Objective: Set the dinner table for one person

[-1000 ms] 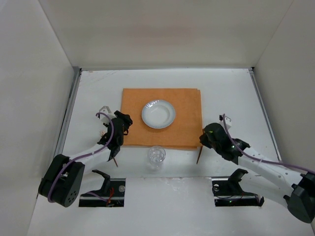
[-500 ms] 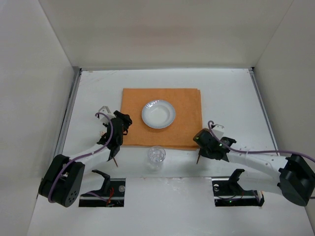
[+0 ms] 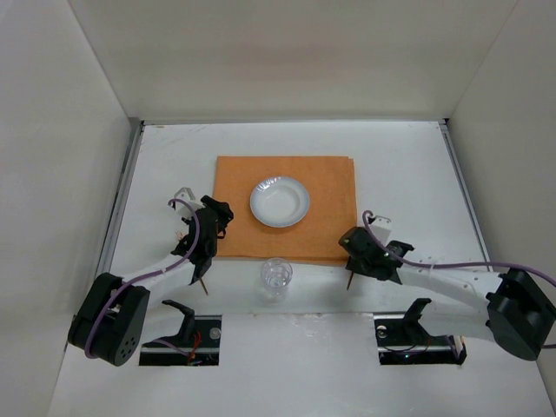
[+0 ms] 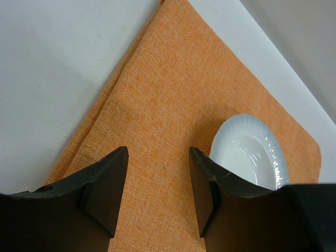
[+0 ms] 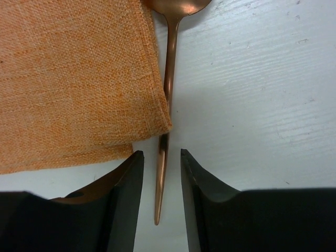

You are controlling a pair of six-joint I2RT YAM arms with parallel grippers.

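Observation:
On the white dinner table (image 3: 400, 165) lies an orange mat (image 3: 321, 217) with a white plate (image 3: 280, 201) on it. A copper spoon (image 5: 168, 79) lies on the table along the mat's right edge, bowl away from me. Its handle runs between the fingers of my right gripper (image 5: 161, 155), which is open with a gap on each side. From above, that right gripper (image 3: 353, 259) sits at the mat's near right corner. My left gripper (image 4: 157, 152) is open and holds nothing, hovering over the mat's left part (image 4: 168, 89), the plate (image 4: 247, 152) to its right.
A clear drinking glass (image 3: 276, 276) stands on the table just in front of the mat's near edge. A thin dark utensil (image 3: 204, 285) lies by my left arm. Side walls close the table in on the left and right.
My right gripper has moved down to the table and opened; the spoon it was shut on now lies on the table between its fingers. The left arm has not moved.

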